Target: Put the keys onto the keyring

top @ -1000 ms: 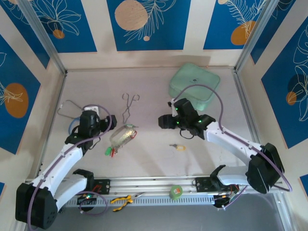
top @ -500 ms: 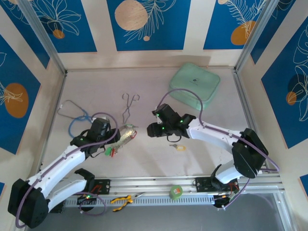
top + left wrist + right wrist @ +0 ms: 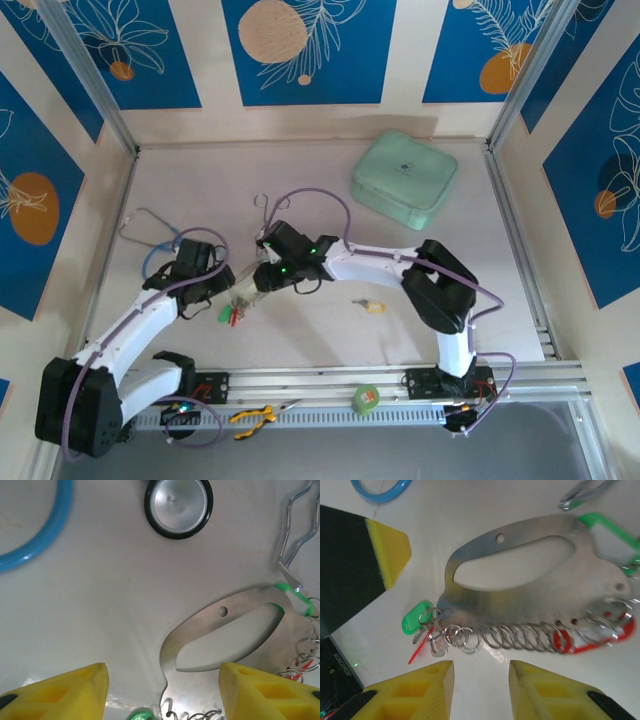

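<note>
We swung our right arm inward; our right gripper (image 3: 481, 672), fingers apart, hangs just short of the keyring (image 3: 530, 597), a flat shiny steel plate; our left gripper (image 3: 162, 677) gapes too.

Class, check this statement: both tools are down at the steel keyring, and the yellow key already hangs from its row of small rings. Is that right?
No. The yellow key is not on the rings: the top external view shows it lying alone on the table, right of the keyring. The left tool and right tool are indeed at the keyring.
</note>
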`<state>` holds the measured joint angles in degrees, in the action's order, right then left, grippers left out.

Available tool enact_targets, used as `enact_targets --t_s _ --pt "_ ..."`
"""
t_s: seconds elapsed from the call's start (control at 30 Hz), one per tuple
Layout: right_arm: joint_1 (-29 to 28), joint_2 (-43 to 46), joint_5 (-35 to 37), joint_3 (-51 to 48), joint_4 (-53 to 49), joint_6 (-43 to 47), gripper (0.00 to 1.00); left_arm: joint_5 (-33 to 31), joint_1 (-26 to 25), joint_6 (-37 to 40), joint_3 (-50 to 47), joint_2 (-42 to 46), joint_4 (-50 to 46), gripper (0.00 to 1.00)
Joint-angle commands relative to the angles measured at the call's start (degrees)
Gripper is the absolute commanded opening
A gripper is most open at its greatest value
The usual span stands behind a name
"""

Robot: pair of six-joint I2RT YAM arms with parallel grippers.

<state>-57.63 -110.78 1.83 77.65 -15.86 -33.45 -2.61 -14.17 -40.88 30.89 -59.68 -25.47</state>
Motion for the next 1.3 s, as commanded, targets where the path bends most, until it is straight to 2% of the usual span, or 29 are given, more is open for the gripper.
enact_targets --t_s 0.0,0.13,0.33,0.5,0.6,1.27 --pt "-0.6 -3.2 -1.8 3.6 -0.9 3.2 0.34 6.6 1.8 -1.9 -0.2 -2.5 3.6 0.56" --pt "-0.6 -6.5 -1.0 7.0 -3.8 5.1 0.34 8.1 2.0 -2.1 -0.2 -5.3 5.5 0.47" --pt "-0.6 -7.9 -1.0 7.7 -4.9 5.0 0.34 6.9 2.0 -1.7 -1.2 -5.9 5.5 0.4" --pt "-0.7 -8.8 -1.5 7.8 -5.1 4.6 0.31 5.6 2.0 -1.5 -2.0 -5.8 5.1 0.39" --pt "-0.7 -9.6 -1.9 8.6 -5.7 4.8 0.27 5.2 2.0 -1.8 -2.3 -5.8 5.0 0.39" --pt "-2.0 -12.5 4.0 12.2 -11.0 5.7 0.26 4.2 2.0 -1.5 -2.9 -6.4 4.9 0.37"
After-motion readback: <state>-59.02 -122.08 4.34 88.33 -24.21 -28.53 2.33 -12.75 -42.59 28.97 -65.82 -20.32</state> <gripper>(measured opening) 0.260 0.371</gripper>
